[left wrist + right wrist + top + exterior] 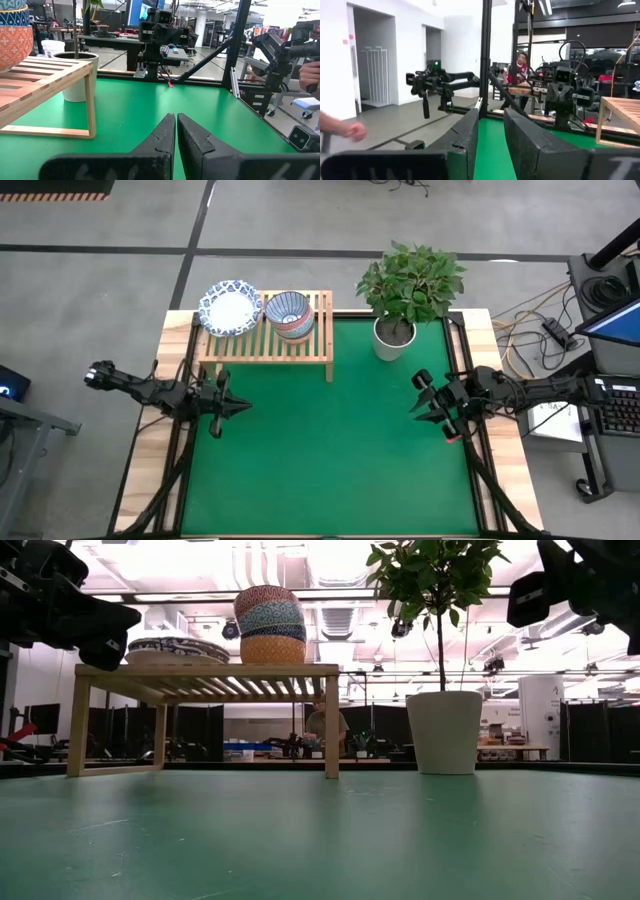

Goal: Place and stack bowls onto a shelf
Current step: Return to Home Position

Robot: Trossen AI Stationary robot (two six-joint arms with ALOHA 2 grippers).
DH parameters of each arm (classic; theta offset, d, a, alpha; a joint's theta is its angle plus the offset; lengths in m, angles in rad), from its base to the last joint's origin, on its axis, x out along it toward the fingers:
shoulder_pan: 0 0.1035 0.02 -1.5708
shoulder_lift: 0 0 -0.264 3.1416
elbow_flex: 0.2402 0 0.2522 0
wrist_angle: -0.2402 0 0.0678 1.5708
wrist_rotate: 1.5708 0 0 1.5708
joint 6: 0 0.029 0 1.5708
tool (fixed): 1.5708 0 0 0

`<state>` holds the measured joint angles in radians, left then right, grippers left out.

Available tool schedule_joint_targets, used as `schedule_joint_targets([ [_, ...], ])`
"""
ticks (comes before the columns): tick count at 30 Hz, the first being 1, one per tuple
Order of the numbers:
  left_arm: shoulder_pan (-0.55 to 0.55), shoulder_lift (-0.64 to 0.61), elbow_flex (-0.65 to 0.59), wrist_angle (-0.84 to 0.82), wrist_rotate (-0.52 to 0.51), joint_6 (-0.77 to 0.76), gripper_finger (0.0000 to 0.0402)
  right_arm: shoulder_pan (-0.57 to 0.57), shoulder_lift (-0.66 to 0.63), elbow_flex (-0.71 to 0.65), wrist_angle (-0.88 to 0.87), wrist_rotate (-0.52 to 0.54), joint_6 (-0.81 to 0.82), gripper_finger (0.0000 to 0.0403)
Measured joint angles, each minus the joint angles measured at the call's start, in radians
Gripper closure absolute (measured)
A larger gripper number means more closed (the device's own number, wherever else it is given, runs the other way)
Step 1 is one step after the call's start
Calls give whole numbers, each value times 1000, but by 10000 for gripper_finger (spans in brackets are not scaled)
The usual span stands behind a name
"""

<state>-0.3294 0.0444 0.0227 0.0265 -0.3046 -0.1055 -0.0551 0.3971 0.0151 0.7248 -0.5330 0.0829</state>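
Above the green counter [330, 460], your left end effector [242, 406] hangs fingers together, your right end effector [420, 396] fingers apart, both empty. Farther back, the shelf [322, 332] holds stacked blue-and-white plates [230, 307] beside stacked patterned bowls [290, 315]; stacking looks finished.

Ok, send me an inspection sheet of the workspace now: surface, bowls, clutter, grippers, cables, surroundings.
Surface: green mat, no bowls on it.
Job's things: blue-and-white plates stacked beside the stack of deep bowls, both on the shelf.
Clutter: potted plant at the mat's far edge.
Grippers: left gripper shut, right gripper nearly shut, both holding nothing, at the mat's sides.
Cables: cables on the floor right of the table.
Surroundings: person beyond the table.
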Motion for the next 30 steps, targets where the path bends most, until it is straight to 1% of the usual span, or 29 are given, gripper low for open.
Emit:
schedule_joint_targets([
  [6,0,0,0,0,0,0,400,0,-33,0,-66,-2,-13,334],
  [12,0,0,0,0,0,0,400,-1,-81,0,-80,-105,-13,335],
  [15,0,0,0,0,0,0,400,-1,-117,0,-106,-122,-28,335],
  [19,0,0,0,0,0,0,400,-1,-179,0,-134,-122,-62,335],
  [24,0,0,0,0,0,0,400,-2,-286,0,-198,-123,-107,335],
  [28,0,0,0,0,0,0,400,-2,-375,0,-241,-125,-110,335],
  [30,0,0,0,1,0,0,400,-2,-396,0,-251,-128,-111,335],
])
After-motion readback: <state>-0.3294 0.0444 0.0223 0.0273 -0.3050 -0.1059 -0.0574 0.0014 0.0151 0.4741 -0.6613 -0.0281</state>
